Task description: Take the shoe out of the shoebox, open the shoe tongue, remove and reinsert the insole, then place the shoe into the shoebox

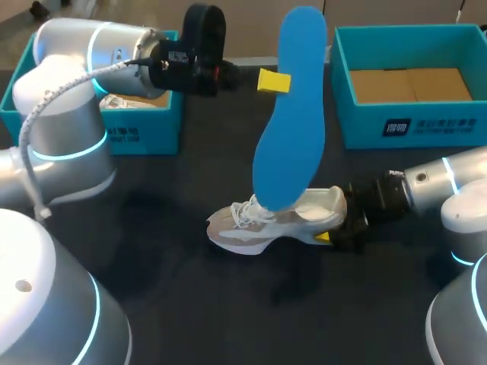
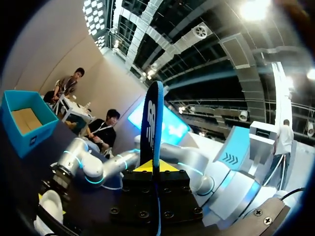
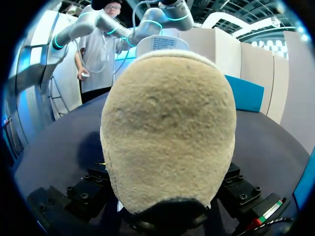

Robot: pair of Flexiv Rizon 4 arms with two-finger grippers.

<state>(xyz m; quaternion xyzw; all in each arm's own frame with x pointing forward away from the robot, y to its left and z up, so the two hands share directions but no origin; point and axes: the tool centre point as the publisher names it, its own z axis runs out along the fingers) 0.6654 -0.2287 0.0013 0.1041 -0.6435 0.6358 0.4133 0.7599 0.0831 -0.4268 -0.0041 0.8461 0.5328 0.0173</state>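
Well, on your dark worktop (image 1: 167, 182) the teal shoebox (image 1: 365, 125) stands open at the far right, well apart from the white shoe (image 1: 243, 232) in the middle. Your right jaws grip its heel; your left jaws pinch the blue insole (image 1: 293, 114) upright, lower end well above the shoe.

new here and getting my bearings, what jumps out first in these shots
The big blue insole stands out, held upright over mid-table by the left gripper, its lower end well above the white shoe. The right gripper clamps the shoe's heel from the right. An open teal shoebox sits at the back right.
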